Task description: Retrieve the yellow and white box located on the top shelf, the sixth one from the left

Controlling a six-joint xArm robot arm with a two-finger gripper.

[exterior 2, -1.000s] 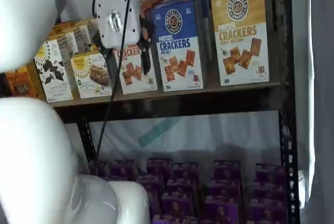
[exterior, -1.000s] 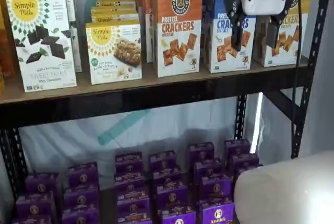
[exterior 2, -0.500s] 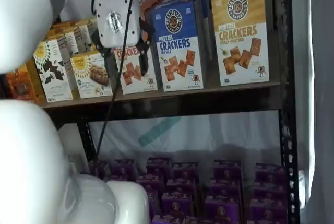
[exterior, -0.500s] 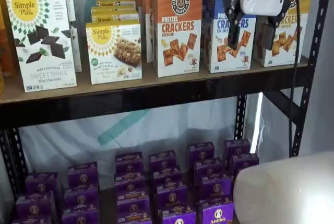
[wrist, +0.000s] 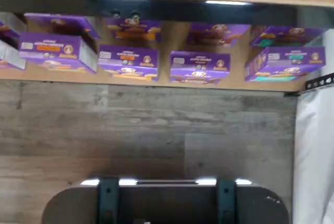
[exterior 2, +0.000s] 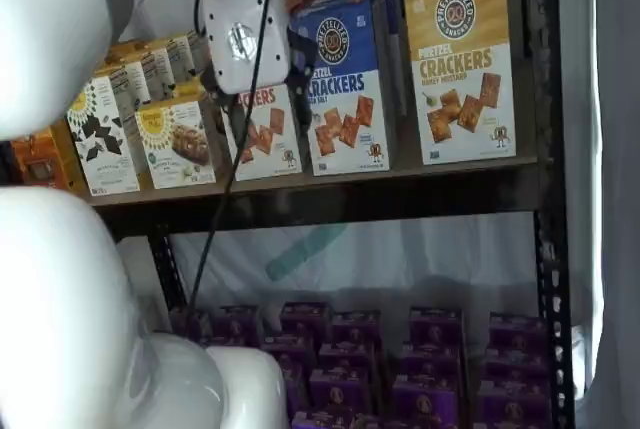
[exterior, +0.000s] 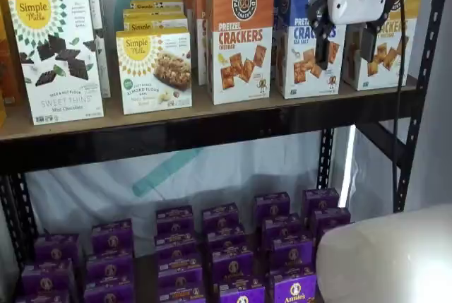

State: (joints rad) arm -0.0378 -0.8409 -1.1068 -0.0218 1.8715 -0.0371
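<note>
In the wrist view, purple boxes sit in rows on a lower tan board, with grey wood-look flooring in front of them and a dark mount with teal brackets at the frame's edge. The gripper's fingers do not show here.

In a shelf view, the gripper hangs in front of the top shelf, its white body above two black fingers that stand plainly apart, holding nothing. One finger overlaps the blue sea salt cracker box; the other overlaps the yellow and white box, which stands upright at the shelf's right end beside the black upright. An orange cheddar cracker box stands left of the blue one.

In a shelf view, the gripper hangs before the orange box and the blue box's edge, well apart from the yellow and white box, which stands upright at the far right of the top shelf.
</note>
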